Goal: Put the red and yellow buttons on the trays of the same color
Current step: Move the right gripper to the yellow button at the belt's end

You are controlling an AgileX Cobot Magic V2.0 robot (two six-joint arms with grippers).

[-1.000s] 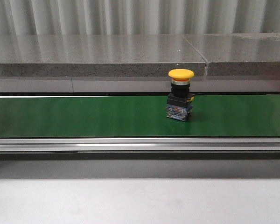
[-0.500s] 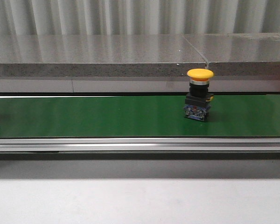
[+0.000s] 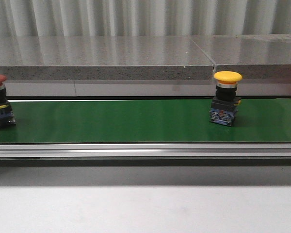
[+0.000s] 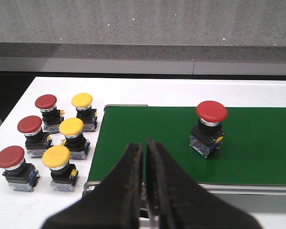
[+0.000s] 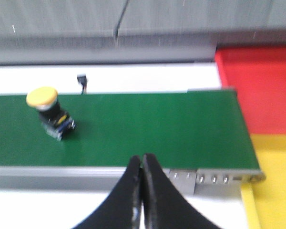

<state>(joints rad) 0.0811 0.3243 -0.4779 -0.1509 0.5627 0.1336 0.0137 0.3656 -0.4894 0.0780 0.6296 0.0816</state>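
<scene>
Yellow button (image 3: pixel 226 105) upright on green belt (image 3: pixel 136 121), right of center; red button (image 3: pixel 0 102) at belt's left end. Left gripper (image 4: pixel 145 157) clenched, empty, red button just ahead. Right gripper (image 5: pixel 142 168) clenched, empty, yellow button well apart. Red tray (image 5: pixel 257 90) and yellow tray (image 5: pixel 276 176) past belt's end.

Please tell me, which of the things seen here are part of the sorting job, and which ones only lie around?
Part of the job:
- yellow-capped push button on the green conveyor belt
- red-capped push button on the same belt
- six waiting red and yellow buttons beside the belt
- red tray
- yellow tray

Only lying around:
- small black cable end
- grey stone ledge
</scene>
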